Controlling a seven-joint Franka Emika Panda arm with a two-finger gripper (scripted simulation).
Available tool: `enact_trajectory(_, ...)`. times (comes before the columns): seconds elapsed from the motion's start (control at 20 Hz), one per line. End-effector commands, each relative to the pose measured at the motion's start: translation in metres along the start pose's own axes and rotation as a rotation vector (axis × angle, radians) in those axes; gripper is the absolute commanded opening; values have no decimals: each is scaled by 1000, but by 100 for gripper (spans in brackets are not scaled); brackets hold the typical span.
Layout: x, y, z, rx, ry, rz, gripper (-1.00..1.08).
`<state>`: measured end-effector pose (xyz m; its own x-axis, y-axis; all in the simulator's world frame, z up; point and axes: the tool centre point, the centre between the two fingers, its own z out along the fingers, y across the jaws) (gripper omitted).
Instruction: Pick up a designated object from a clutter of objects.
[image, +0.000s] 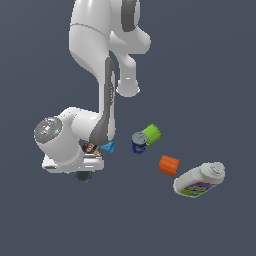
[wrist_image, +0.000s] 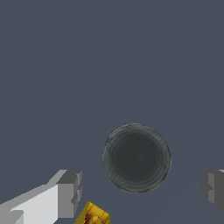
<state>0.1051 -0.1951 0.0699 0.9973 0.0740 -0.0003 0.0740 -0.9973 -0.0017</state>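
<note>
Tin (image: 83, 176) is what I am after, the low round one with the dark grey top; in the exterior view it peeks out just beneath the arm's hand (image: 72, 162), mostly hidden by it; the blue cup (image: 108, 147) and a red-brown packet (image: 89, 146) lie just beyond the tin, tucked against the wrist; the blue can (image: 139, 143) and green cup (image: 151, 134) sit further off from the tin toward the exterior view's right, with the orange cup (image: 169, 165) and the white bottle (image: 199, 180) well apart from it again; I cannot see the fingers from here.

From the wrist view the tin (wrist_image: 136, 158) shows full-face, its round grey top between the two fingers (wrist_image: 69, 194); the gripper (wrist_image: 142, 190) is spread wide and holds nothing; the tin looks nearer one fingertip line than dead centre, and a small yellow block (wrist_image: 93, 215) lies just beside the tin, close to one finger.

My judgement: I should nudge so the tin sits midway between the pads, descend straight until they flank its short side wall, keep that finger off the yellow block, then close gently; the wall is low, so going too shallow risks a slip.
</note>
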Motion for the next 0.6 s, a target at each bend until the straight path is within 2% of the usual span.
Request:
enact_trajectory(0.0,0,4,5,-1,1,-3,100)
enact_trajectory(0.3,-1,4,8,-1,-1,-1,100)
enact_trajectory(0.55,-1,4,28,-1,0,-2,100)
